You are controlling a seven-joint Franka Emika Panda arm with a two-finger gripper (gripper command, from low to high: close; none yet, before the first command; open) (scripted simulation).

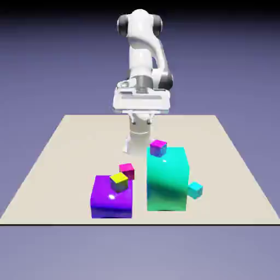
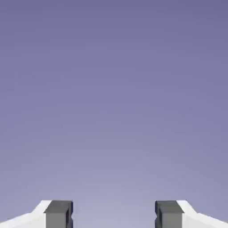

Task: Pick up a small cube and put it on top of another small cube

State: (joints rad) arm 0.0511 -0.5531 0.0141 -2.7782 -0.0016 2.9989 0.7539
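In the hand view the gripper (image 2: 114, 216) stands wide apart with nothing between its grey fingertips (image 2: 59, 213), only blue-violet backdrop. The exterior view alone shows the table (image 1: 60, 147): at centre, a magenta cube (image 1: 158, 147) tops a teal block (image 1: 168, 180); lower left, a yellow cube (image 1: 118, 182) sits on a purple block (image 1: 112, 203), a pink cube (image 1: 127, 170) just behind; a cyan cube (image 1: 195, 190) lies right of the teal block.

Exterior view: bright, even light from above, all sharp, no blur or edge warp. Small glare spots on purple block (image 1: 112, 197) top and teal block (image 1: 168, 179); backdrop darkens toward top. Hand view: smooth violet gradient, paler low down, crisp.
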